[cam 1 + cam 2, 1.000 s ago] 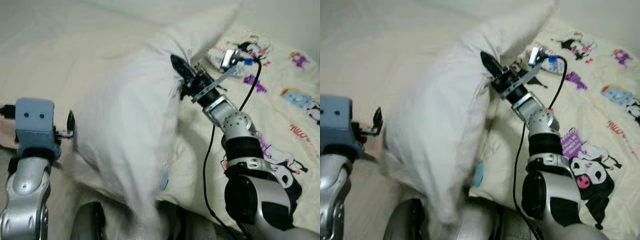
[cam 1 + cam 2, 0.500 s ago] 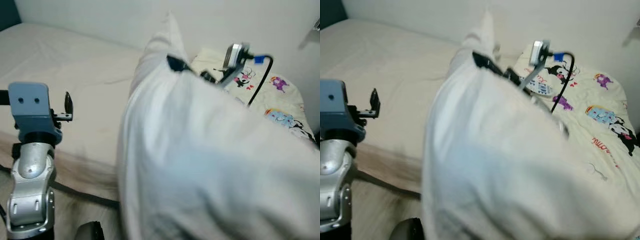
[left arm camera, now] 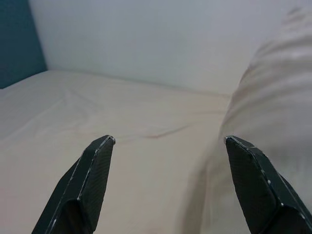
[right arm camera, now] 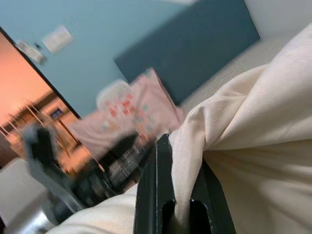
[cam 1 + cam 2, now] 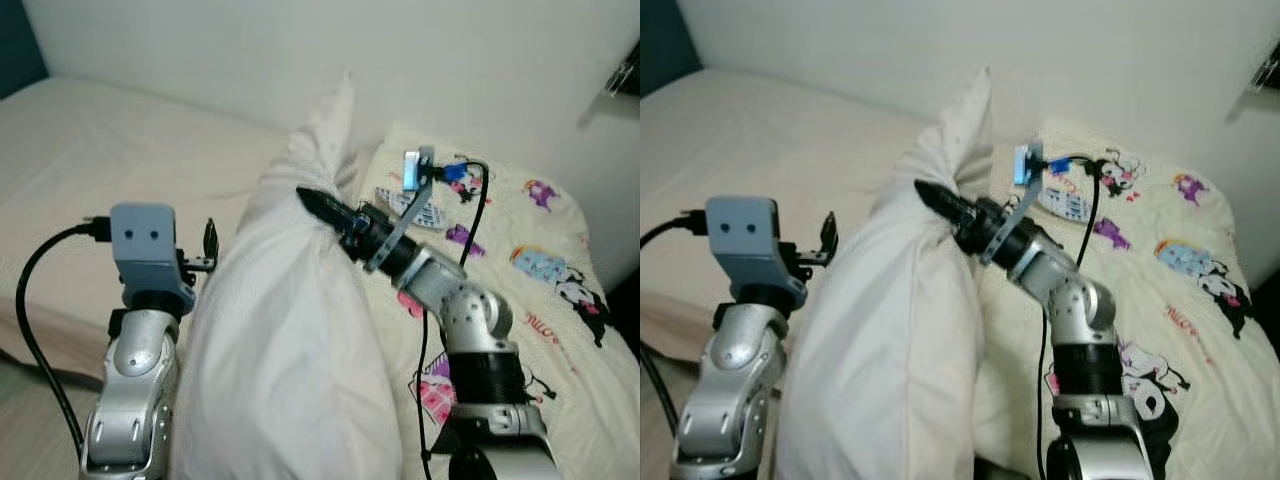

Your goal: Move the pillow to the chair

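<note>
A big cream pillow (image 5: 290,360) hangs upright in front of me, lifted off the bed. My right gripper (image 5: 312,201) is shut on a pinched fold of its fabric near the top; the right wrist view shows the cloth squeezed between the black fingers (image 4: 157,195). On the pillow's left my left gripper (image 3: 168,168) stands open, one fingertip (image 3: 246,175) close against the pillow's side. No chair is in view.
A bed with a plain cream sheet (image 5: 120,150) stretches left and behind. To the right lies a quilt with cartoon prints (image 5: 540,270). A white wall (image 5: 300,40) rises behind. A black cable (image 5: 35,330) loops by my left arm.
The view has shifted and sharpened. The pillow has swung from filling the front to hanging upright between my arms. The right gripper keeps its hold; the left arm is now close beside it.
</note>
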You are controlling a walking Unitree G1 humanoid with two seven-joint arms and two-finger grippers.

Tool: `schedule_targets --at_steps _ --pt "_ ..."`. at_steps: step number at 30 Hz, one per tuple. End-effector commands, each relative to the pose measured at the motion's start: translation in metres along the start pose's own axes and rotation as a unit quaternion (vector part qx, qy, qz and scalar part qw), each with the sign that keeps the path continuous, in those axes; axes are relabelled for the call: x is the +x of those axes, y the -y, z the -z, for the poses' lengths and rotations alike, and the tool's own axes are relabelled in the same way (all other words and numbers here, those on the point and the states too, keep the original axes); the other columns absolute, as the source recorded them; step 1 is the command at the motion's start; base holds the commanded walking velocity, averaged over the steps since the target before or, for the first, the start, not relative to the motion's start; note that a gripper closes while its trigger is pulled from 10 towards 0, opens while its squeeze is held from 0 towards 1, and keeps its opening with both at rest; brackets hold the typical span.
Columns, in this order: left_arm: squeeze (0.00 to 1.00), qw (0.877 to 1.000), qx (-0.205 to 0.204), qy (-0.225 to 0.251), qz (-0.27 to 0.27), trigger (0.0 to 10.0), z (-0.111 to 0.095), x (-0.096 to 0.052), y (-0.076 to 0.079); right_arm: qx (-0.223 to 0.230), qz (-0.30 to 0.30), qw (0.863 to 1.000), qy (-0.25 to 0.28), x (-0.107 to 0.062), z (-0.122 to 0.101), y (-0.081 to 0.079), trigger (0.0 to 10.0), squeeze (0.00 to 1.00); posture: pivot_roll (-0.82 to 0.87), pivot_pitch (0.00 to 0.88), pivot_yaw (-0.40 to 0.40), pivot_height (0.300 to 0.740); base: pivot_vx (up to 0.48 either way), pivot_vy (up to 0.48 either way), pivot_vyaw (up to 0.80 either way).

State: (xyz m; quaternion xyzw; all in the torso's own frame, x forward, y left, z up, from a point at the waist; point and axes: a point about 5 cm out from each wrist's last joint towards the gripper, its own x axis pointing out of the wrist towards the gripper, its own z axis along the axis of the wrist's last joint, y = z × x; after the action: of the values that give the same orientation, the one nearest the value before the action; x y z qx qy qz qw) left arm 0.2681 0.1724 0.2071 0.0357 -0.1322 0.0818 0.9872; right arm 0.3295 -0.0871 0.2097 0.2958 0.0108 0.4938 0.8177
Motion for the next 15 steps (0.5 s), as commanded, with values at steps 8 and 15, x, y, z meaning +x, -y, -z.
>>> schedule_targets --at_steps 8,15 --pt "0.00 0.999 -0.032 -0.036 -0.007 10.0 0.019 -0.008 0.008 -0.070 0.060 0.994 -0.055 -0.005 0.026 0.009 0.0 0.00 0.00 0.000 -0.126 0.701 0.000 0.000 0.00" --pt "0.00 0.994 -0.071 -0.069 0.035 10.0 0.027 -0.033 0.026 -0.066 0.074 0.992 -0.077 -0.018 0.052 0.005 0.0 0.00 0.01 0.000 -0.128 0.716 0.000 0.000 0.00"
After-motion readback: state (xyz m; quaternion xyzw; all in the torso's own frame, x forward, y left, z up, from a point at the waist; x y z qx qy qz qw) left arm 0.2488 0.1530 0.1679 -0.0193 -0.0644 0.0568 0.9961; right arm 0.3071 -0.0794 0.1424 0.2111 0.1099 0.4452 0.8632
